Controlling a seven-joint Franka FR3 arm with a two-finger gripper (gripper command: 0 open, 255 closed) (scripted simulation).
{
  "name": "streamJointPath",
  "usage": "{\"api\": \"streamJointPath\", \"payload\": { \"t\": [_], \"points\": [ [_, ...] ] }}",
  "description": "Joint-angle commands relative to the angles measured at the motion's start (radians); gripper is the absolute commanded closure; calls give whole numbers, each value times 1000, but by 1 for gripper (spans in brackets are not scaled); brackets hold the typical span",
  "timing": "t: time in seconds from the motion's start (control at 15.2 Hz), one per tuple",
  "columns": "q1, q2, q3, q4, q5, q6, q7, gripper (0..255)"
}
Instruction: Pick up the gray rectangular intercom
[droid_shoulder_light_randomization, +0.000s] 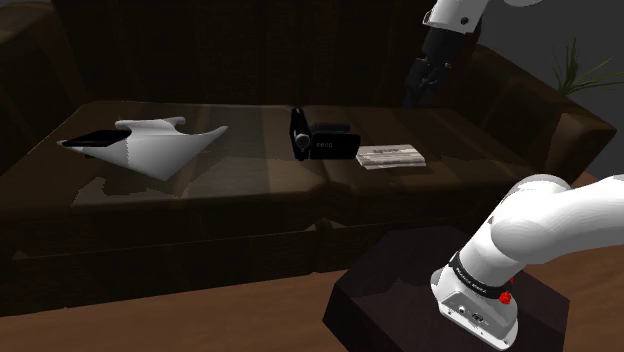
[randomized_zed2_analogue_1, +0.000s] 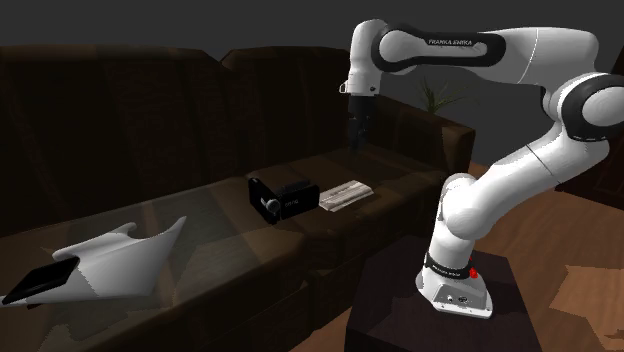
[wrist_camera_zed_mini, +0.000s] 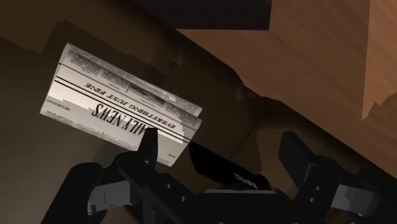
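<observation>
Dark brown sofa (droid_shoulder_light_randomization: 250, 195) cushions serve as the work surface, dimly lit. Nothing on them reads plainly as a grey box. The closest match to the intercom (droid_shoulder_light_randomization: 88, 138) is the thin dark rectangular slab at the seat's far end, on the shoulder view's left. It touches the white winged shape (droid_shoulder_light_randomization: 165, 148) — whether it is tucked under that shape I cannot tell. It looks stiff, flat and light, probably smooth-faced and so inclined to slip. Lying low on a soft cushion, it is best pinched across its narrow width, at the end clear of the white shape. The gripper (droid_shoulder_light_randomization: 420, 88) hangs well apart from it, above the folded newspaper (droid_shoulder_light_randomization: 392, 155) and black camcorder (droid_shoulder_light_randomization: 322, 138), its fingers (wrist_camera_zed_mini: 147, 153) spread wide and empty. Readable writing: what looks like "benq" on the camcorder, "EVERYTHING JUST FINE" and "NEWS" on the newspaper, "FRANKA EMIKA" on the arm (randomized_zed2_analogue_1: 455, 42).
</observation>
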Motion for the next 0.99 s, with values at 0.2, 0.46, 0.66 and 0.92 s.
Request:
{"api": "streamJointPath", "payload": {
  "t": [0.2,0.46,0.66,0.92],
  "points": [
    [29,-36,112,-109,-127,220,-50,0],
    [38,-59,256,-268,-323,544,-67,0],
    [-12,-48,377,-378,-518,811,-22,0],
    [-186,-23,563,-461,-792,1108,122,0]
  ]
}}
